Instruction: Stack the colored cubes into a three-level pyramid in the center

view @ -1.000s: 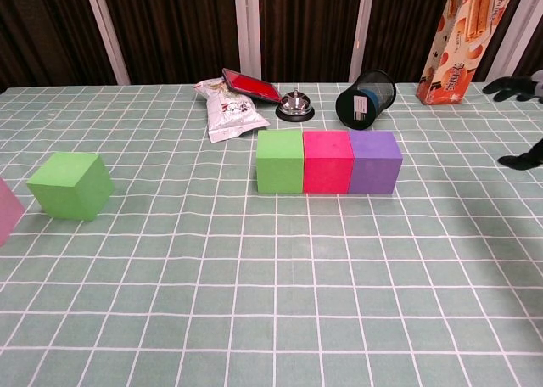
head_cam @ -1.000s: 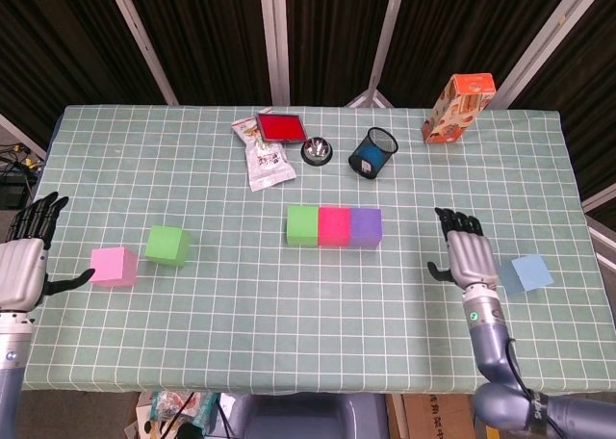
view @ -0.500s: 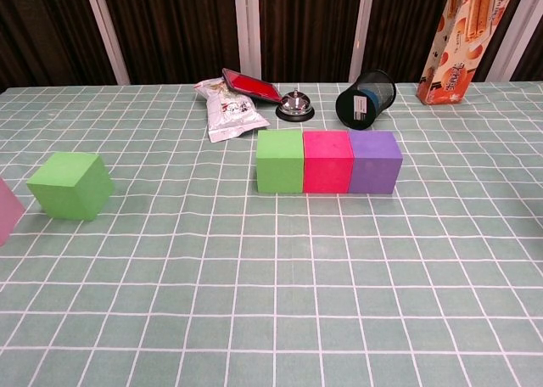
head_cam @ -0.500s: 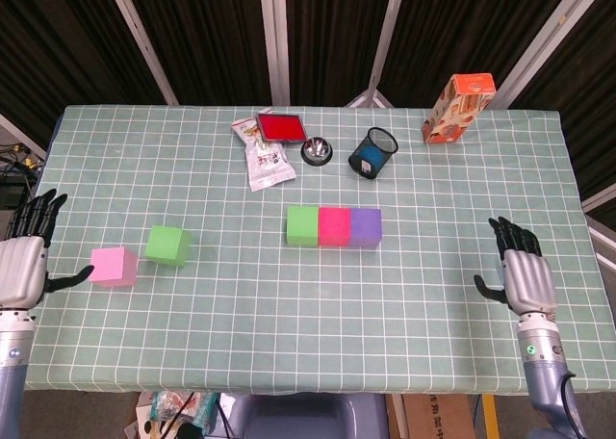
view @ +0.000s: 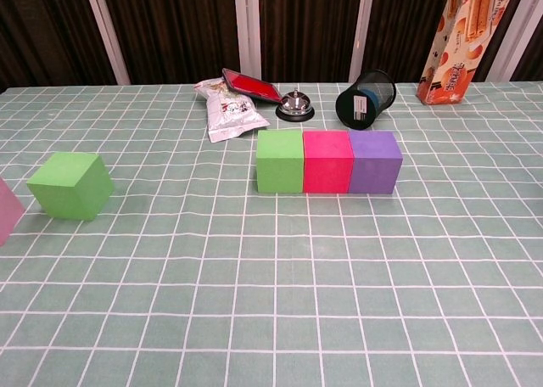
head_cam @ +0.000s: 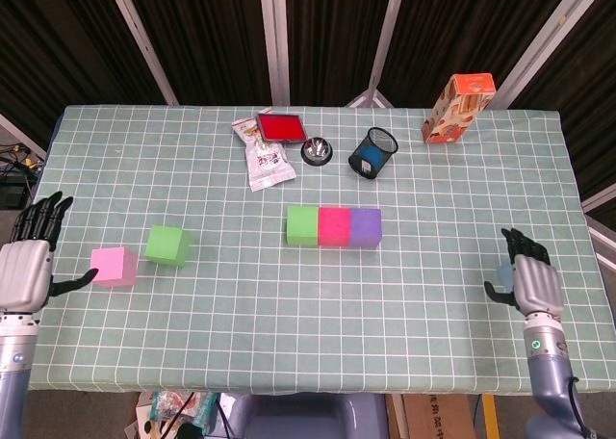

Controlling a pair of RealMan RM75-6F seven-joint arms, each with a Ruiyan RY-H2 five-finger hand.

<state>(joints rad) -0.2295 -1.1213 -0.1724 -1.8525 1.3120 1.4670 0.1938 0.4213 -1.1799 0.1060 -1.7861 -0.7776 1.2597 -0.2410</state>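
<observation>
I see three foam cubes in a row in the middle of the checked green tablecloth (head_cam: 308,304), touching side to side: a green cube (head_cam: 302,225), a hot pink cube (head_cam: 334,225) and a purple cube (head_cam: 365,225). Off at nine o'clock sit a second green cube (head_cam: 166,245) and a pale pink cube (head_cam: 114,266), apart from each other. My left hand (head_cam: 24,271) is just beside the pale pink one, fingers spread, holding nothing. My right hand (head_cam: 535,283) is at four o'clock over a light blue cube (head_cam: 501,271); I cannot tell if it holds it.
</observation>
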